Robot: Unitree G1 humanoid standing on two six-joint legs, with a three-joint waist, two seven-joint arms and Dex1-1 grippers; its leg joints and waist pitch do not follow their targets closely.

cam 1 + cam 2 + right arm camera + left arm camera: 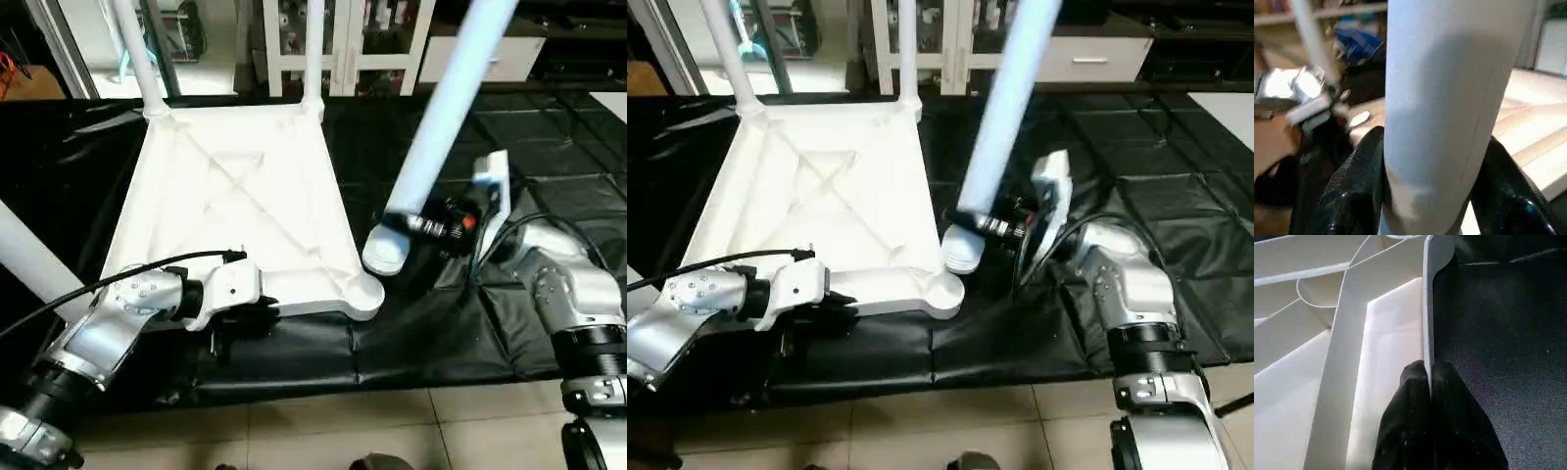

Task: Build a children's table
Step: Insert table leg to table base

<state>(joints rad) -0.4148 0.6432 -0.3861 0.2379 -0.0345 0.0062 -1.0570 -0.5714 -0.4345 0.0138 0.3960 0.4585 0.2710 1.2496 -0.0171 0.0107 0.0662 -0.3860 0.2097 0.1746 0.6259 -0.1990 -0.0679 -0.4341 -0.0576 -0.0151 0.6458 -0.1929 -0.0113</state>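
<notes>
The white table top (pixel 235 186) lies upside down on the black mat, ribbed underside up. Two white legs (pixel 137 49) (pixel 313 49) stand upright in its far corner sockets. A third leg (pixel 29 259) slants up past the near left corner. My left gripper (pixel 1430 377) is shut on the top's near rim (pixel 1427 308). A fourth leg (pixel 441 117) is clamped by my right gripper (pixel 436 225), which is shut on it near its thick end (pixel 384 253). That end hovers just right of the near right corner socket (pixel 364 294), tilted.
A white glass-door cabinet (pixel 343 39) stands behind the mat. The black mat (pixel 441 333) ends near me at a tiled floor (pixel 392 431). A cable (pixel 88 289) runs along my left forearm.
</notes>
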